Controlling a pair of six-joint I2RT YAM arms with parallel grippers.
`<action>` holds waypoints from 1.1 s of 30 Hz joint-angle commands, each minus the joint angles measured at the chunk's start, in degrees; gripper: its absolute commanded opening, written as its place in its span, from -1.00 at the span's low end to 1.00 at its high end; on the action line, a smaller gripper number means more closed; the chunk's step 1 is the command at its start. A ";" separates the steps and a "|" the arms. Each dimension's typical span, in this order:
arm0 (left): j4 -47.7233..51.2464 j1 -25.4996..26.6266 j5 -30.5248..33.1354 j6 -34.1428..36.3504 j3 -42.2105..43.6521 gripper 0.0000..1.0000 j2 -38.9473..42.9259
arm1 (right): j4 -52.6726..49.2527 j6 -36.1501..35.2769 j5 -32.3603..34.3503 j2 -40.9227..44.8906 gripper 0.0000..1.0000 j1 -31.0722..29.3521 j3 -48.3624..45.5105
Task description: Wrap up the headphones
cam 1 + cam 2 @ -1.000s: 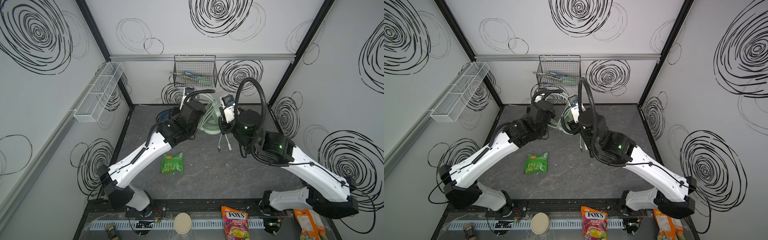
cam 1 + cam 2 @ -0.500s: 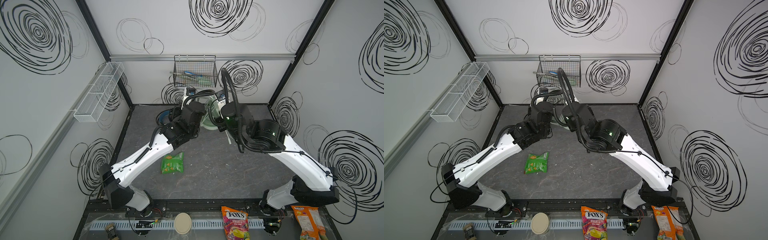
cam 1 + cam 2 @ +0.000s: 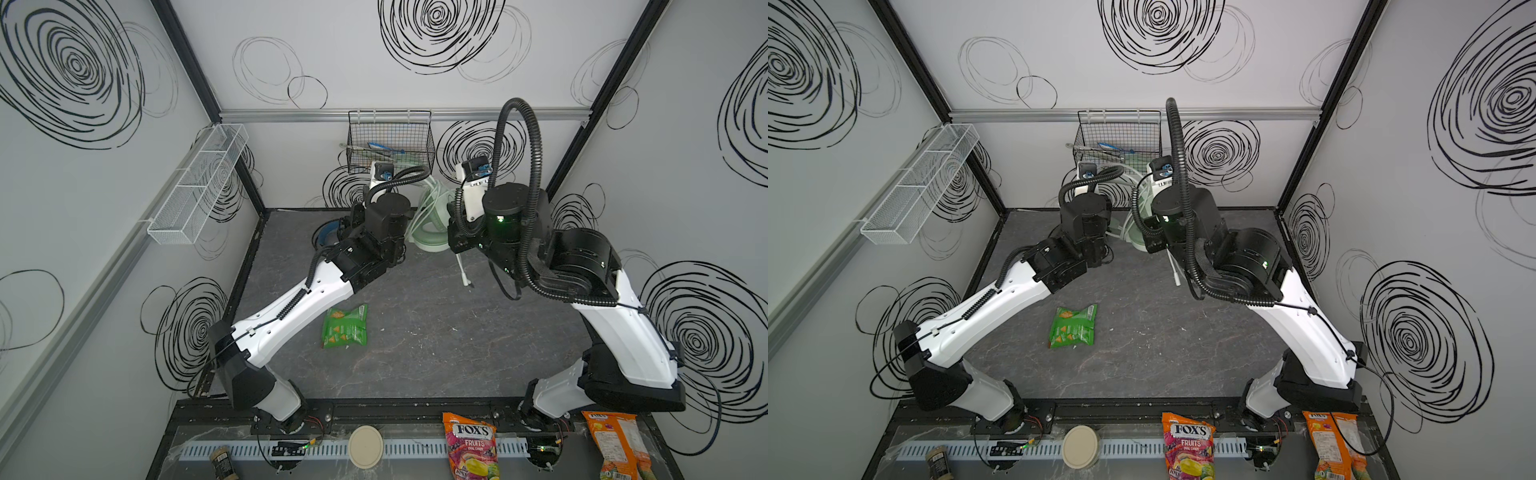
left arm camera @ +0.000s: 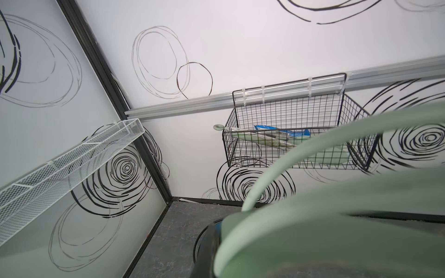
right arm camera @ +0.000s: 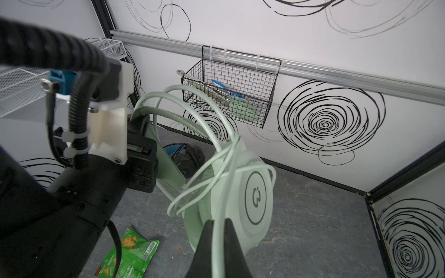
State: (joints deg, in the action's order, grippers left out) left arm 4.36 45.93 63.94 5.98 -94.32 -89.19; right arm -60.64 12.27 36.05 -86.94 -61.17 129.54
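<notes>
Grey, marble-veined and matt, the table (image 3: 415, 316) sits inside white walls scrawled with black spirals. A black wire basket (image 3: 390, 141) hangs on the back wall and a white mesh shelf (image 3: 199, 183) on the left wall.

Near the middle of the far edge, the mint green headphones (image 3: 432, 241) are held up off the table between the two arms. The round, smooth plastic ear cup carries a dark ring and a small logo in the right wrist view (image 5: 252, 199). The pale cable (image 5: 216, 134), thin and rubbery, lies in several loose loops over the flat headband and across the cup. Its white plug end (image 3: 463, 270) dangles straight down towards the table.

The left pincer (image 5: 154, 166) is clenched on the headband. The right pincer (image 5: 218, 222), two black tapered fingers, is pinched tight on a strand of the cable just in front of the cup.

The black headphones (image 3: 326, 232), with a blue lining on the arc, lie on the table by the far edge, left of the middle and behind the left arm. A crinkled green snack bag (image 3: 345, 326) lies flat nearer the front.

Half a second ago the right arm leaned across the middle, its ribbed hose arching in front of the basket. It has since swung back to the right and the hose now stands clear of the basket. The mint headset, the left arm and the snack bag have kept their places.
</notes>
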 commanded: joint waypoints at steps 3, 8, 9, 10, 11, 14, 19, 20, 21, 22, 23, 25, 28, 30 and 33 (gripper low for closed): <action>-9.31 -1.80 3.24 3.84 -2.61 -1.00 -1.52 | -6.70 2.62 0.33 -0.72 -0.94 -0.27 0.62; -9.33 -3.06 3.20 3.70 -3.47 -1.00 -1.10 | -7.08 0.83 3.76 0.92 -0.89 0.11 -4.53; -9.33 -3.26 3.16 3.75 -3.66 -1.00 -1.08 | -6.80 0.83 3.20 1.34 -0.88 0.48 -5.26; -9.44 -3.37 3.29 3.88 -3.89 -1.00 -1.01 | -6.41 0.95 2.31 1.67 -0.87 0.85 -5.99; -9.44 -3.57 3.22 3.77 -4.06 -1.00 -0.99 | -6.02 1.18 1.52 1.98 -0.86 1.29 -6.42; -8.68 -3.66 2.95 2.77 -5.09 -1.00 -1.24 | -3.36 2.24 -2.42 3.22 -0.83 2.65 -8.19; -7.17 -3.50 2.33 -0.16 -6.39 -1.00 -1.52 | 2.20 4.18 -10.65 5.84 -0.79 5.56 -12.20; -7.17 -3.50 2.33 -0.25 -6.63 -1.00 -1.67 | 2.48 4.80 -12.27 6.01 -0.79 6.29 -12.61; -7.05 -3.53 2.43 -0.33 -6.98 -1.00 -1.86 | 2.63 5.66 -14.01 6.24 -0.79 7.24 -12.95; -7.39 -3.57 2.49 -0.16 -7.18 -1.00 -2.04 | 2.48 6.33 -15.56 6.34 -0.78 8.06 -13.19; -7.48 -3.64 2.44 -0.16 -7.34 -1.00 -2.13 | 2.18 6.70 -16.64 6.26 -0.79 8.48 -13.27; -7.68 -3.90 2.27 -0.32 -7.61 -1.00 -2.24 | 0.66 6.81 -16.73 5.82 -0.79 8.59 -13.17; -5.43 -4.62 1.15 -3.10 -8.63 -1.00 -2.25 | 0.15 6.91 -15.56 6.41 -0.80 8.59 -15.49; -4.45 -4.89 0.54 -4.53 -9.15 -1.00 -1.98 | 1.87 6.87 -14.98 8.15 -0.80 8.66 -18.81; -1.39 -5.45 -1.02 -7.89 -10.86 -1.00 -1.62 | 7.34 6.34 -15.20 12.14 -0.79 8.61 -25.46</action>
State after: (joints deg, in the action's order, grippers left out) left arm 7.53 42.30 62.41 5.48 -100.97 -91.94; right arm -55.81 17.78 22.02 -78.89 -52.36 107.61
